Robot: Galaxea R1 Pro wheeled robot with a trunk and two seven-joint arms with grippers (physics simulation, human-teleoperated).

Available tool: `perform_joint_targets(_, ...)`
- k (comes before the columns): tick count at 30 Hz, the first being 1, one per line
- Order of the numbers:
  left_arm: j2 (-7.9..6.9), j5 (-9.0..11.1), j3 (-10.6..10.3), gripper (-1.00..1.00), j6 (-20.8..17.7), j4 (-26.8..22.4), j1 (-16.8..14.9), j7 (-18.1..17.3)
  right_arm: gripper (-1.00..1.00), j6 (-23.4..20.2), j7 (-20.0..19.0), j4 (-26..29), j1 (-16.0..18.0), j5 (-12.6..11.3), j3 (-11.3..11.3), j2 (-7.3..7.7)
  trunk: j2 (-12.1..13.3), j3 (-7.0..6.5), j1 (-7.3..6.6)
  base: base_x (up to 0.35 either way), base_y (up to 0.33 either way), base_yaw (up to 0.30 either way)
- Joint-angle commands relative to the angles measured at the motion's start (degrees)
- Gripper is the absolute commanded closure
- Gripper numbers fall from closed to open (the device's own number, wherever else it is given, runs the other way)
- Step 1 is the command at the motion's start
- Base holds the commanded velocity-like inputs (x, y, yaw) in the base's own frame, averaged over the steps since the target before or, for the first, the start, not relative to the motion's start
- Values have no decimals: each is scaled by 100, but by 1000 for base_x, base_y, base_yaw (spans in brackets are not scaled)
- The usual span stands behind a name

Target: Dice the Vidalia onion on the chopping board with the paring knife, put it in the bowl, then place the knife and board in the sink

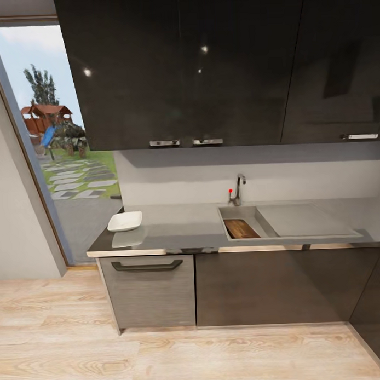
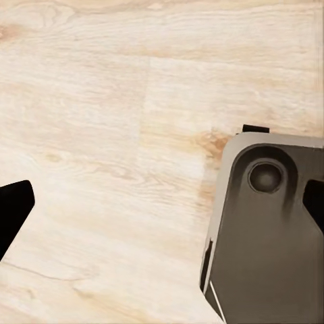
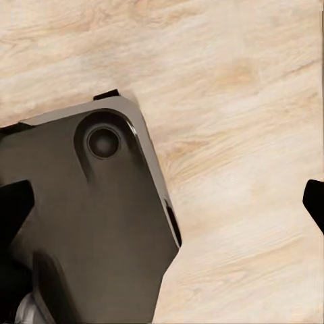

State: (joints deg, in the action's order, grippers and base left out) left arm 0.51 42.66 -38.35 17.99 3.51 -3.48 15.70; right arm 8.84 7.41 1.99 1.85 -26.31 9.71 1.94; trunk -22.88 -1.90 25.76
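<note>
Chopping board (image 1: pixel 240 228) lies inside sink (image 1: pixel 234 212), bowl (image 1: pixel 125 221) well left on worktop (image 1: pixel 180 226); both wrist views show floor (image 2: pixel 101 135), each gripper spread, empty

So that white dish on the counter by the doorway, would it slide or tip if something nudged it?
The bowl looks shallow and wide, so it would probably slide rather than tip. The countertop is glossy enough to mirror it, so expect little grip. Its flared rim sits near the counter's left end, so a push that way might send it off.
</note>
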Motion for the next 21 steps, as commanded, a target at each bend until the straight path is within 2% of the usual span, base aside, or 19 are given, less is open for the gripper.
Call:
perform_joint_targets(1, -22, 12, -38, -100, 19, 18, -4, 9, -100, 113, 11, 89, 0, -57, 41, -8, -4, 2, 2, 0, 0, 0)
perform_joint_targets(4, -96, 12, -46, -100, 6, 41, -4, 11, -100, 520, -1, 399, 0, -79, 39, -96, -4, 2, 2, 0, 0, 0)
perform_joint_targets(6, -107, 6, -34, -100, 16, 23, -4, 10, -100, 616, -7, 452, 0, -77, 40, -151, -4, 2, 2, 0, 0, 0)
perform_joint_targets(21, -111, 12, -48, -100, 13, 18, -4, 12, -100, 663, -3, 477, 0, -64, 40, -177, -4, 2, 2, 0, 0, 0)
